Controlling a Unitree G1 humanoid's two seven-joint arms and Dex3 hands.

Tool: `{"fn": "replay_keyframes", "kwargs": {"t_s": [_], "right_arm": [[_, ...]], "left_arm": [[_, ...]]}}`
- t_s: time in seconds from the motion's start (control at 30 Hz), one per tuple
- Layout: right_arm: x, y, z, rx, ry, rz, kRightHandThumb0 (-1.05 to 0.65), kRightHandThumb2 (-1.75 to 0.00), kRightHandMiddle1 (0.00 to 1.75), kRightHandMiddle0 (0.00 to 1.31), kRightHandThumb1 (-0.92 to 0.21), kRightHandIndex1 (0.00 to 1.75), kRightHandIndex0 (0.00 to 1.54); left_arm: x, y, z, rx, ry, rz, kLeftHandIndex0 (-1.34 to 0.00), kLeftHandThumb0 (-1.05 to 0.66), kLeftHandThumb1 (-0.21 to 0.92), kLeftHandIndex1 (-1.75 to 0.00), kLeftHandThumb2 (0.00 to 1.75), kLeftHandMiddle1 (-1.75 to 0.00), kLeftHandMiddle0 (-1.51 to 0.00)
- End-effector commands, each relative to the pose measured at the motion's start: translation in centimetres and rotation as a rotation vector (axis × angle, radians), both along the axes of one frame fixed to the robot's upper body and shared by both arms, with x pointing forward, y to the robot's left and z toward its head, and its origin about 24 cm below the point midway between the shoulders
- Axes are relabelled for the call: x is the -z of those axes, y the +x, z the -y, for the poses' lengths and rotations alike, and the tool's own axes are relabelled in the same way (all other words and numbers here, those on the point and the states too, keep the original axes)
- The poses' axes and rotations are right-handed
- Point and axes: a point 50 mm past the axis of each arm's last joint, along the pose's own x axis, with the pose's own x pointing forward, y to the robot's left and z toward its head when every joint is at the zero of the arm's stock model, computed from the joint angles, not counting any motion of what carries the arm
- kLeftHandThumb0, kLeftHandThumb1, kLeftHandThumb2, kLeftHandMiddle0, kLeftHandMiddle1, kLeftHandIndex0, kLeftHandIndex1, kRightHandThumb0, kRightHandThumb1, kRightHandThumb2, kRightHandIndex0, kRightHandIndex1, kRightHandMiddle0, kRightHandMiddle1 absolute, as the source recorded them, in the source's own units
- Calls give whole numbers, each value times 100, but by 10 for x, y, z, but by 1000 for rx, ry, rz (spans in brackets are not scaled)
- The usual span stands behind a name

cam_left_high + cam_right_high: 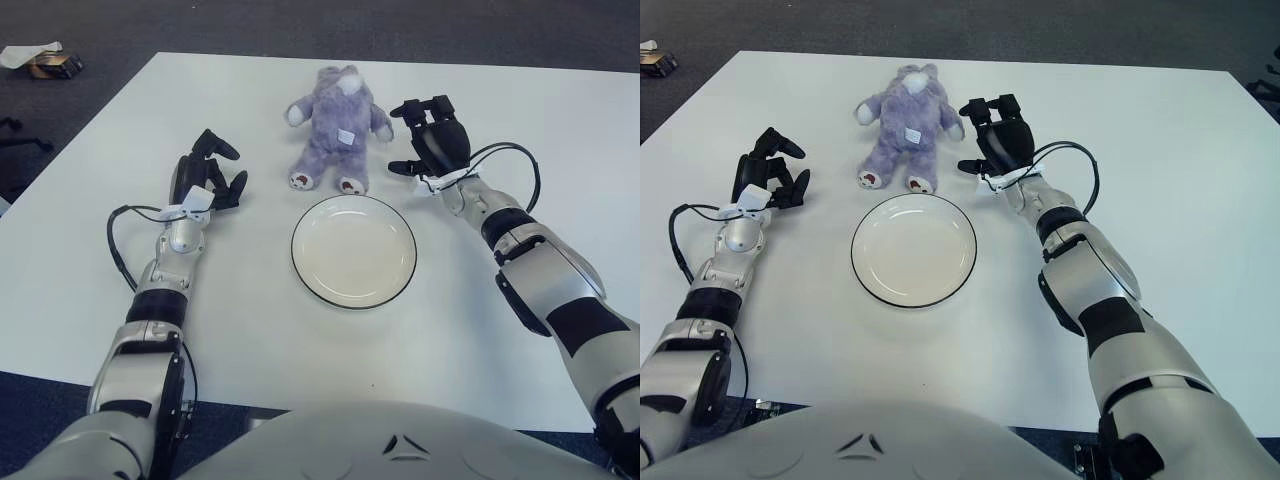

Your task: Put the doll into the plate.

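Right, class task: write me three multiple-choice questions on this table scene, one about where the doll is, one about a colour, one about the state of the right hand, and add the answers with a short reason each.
1. Where does the doll sit?
A. inside the plate
B. on the table just beyond the plate
C. on the floor

2. What colour is the rim of the plate?
A. red
B. gold
C. black

3. What is the right hand doing?
A. open beside the doll, holding nothing
B. gripping the plate
C. lifting the doll clear of the table

Answers:
1 B, the doll's feet are just past the plate's far rim and the plate holds nothing.
2 C, a thin black line rings the white plate.
3 A, its fingers are spread to the doll's right and the doll sits on the table.

The left hand shows left of the doll, also holding nothing.
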Motion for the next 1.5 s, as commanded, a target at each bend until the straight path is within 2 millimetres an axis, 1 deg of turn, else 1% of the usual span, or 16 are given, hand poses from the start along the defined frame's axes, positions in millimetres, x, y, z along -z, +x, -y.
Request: {"fn": "replay_keyframes", "kwargs": {"t_s": [0.0,0.23,0.37,0.4,0.43,0.57,0.7,0.9,1.03,1.2,1.23,1.27,1.3,1.33,1.37,1.47], "right_arm": [[-7,2,-1,-4,15,8,-48,-93,108,0,-49,89,0],[0,1,1,-5,12,-37,-46,-96,108,0,-46,86,0],[6,-1,2,-4,7,-81,-47,-96,106,0,-47,84,0],[7,-1,2,-4,6,-89,-49,-95,105,0,-48,82,0],[8,-1,2,-4,4,-96,-50,-94,104,0,-49,82,0],[11,-2,1,-5,-12,-115,-52,-91,103,0,-51,82,0],[15,-3,1,-5,-35,-132,-54,-86,99,0,-55,83,0],[18,-3,1,-3,-57,-153,-54,-84,96,0,-56,84,0],[21,-4,2,6,-70,-174,-53,-85,93,0,-55,84,0],[23,-4,2,10,-82,-188,-53,-85,91,0,-55,84,0],[24,-4,2,11,-85,-192,-53,-85,91,0,-55,84,0],[25,-4,2,12,-88,-197,-53,-85,91,0,-55,84,0],[25,-4,2,13,-90,-200,-53,-86,90,0,-55,84,0],[26,-4,2,13,-93,-208,-53,-86,90,0,-55,84,0],[26,-4,2,13,-95,-213,-54,-85,89,0,-57,84,0],[29,-5,2,12,-98,-239,-55,-83,88,0,-60,85,0]], "left_arm": [[5,4,1,-11,64,-12,-40,-40,59,-175,97,-175,-88],[-11,18,7,-29,193,41,-38,-39,62,-175,93,-175,-76],[-16,22,8,-21,249,55,-37,-39,63,-175,92,-175,-68],[-17,23,8,-19,261,59,-36,-25,57,-175,97,-165,-66],[-18,24,9,-16,273,64,-35,-17,53,-175,101,-159,-64],[-24,27,13,-3,317,91,-35,-5,51,-175,100,-149,-59],[-29,31,15,17,366,100,-30,-2,58,-175,91,-147,-52],[-33,35,16,36,411,103,-25,-1,70,-175,76,-148,-42],[-37,40,21,53,455,117,-16,-1,85,-175,57,-152,-33],[-41,44,24,71,480,121,-10,-1,91,-175,51,-156,-28],[-42,45,25,75,487,122,-13,-13,91,-175,51,-153,-22],[-43,46,26,81,495,124,-14,-17,92,-175,51,-152,-20],[-44,47,27,84,500,125,-9,-30,82,-160,63,-148,-16],[-48,49,30,91,509,135,-6,-38,75,-151,74,-147,-14],[-51,50,32,96,516,142,-4,-43,69,-142,81,-145,-12],[-52,52,33,104,547,143,-1,-48,62,-127,89,-141,-8]]}}
